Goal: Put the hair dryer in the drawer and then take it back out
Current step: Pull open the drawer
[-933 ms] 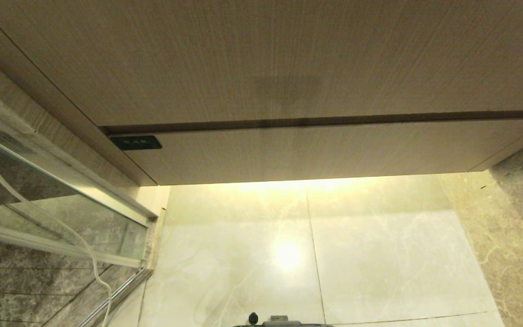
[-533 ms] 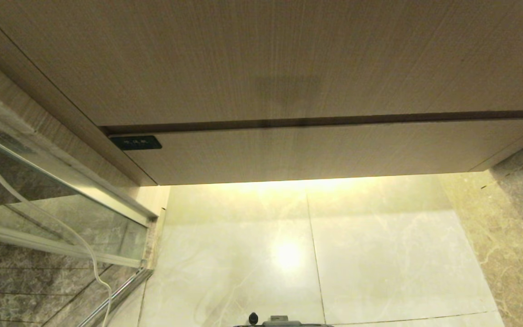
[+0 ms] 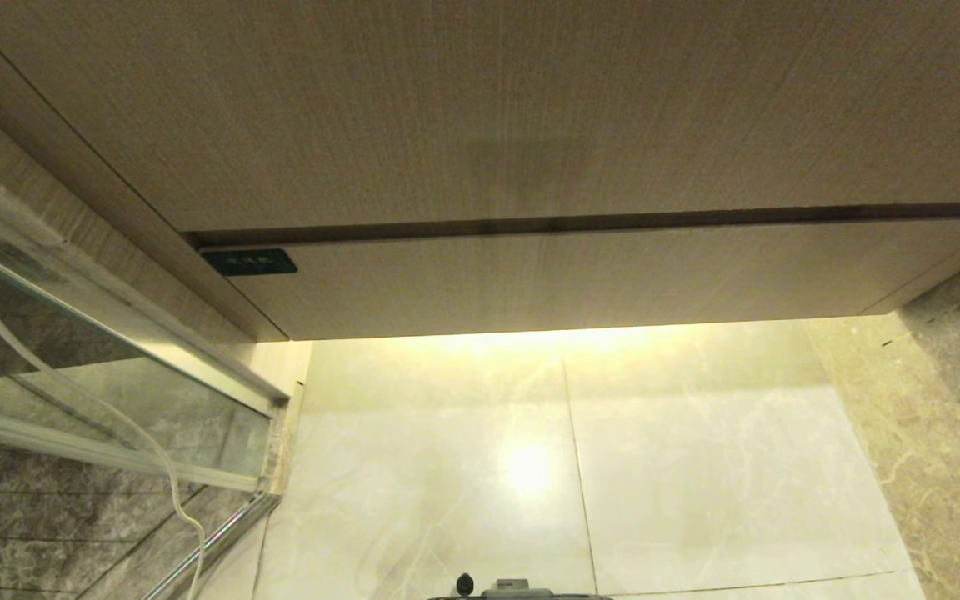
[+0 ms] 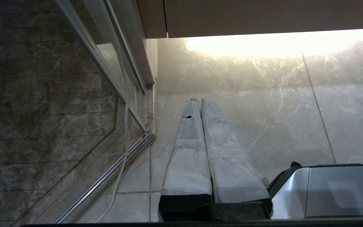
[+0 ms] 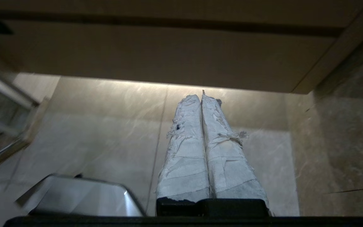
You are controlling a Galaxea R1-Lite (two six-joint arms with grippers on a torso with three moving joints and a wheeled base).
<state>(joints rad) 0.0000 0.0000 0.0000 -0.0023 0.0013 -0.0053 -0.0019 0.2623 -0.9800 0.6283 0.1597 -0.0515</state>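
Looking down from the head view, the drawer runs across the middle as a wide, shallow wood-grain front, pushed flush and closed under the taller wood-grain panel above it. A small dark label sits at the drawer front's left end. Below the drawer a strip of warm light falls on the pale marble floor, which has one tile joint running toward the robot. To the left stands a glass shower door with its metal frame, and a thin white cord trails across it. The top of the robot's base just shows at the lower edge. Neither arm appears in this view, and the hair dryer is nowhere in it.

From the left wrist view, the left gripper hangs over the floor beside the glass door, its two tape-wrapped fingers pressed together along their length, holding nothing. Part of the robot's silver body lies close by.

From the right wrist view, the right gripper points toward the lower edge of the drawer front, well short of it, with its frayed white-wrapped fingers closed against each other and empty. The hair dryer does not show in either wrist view.
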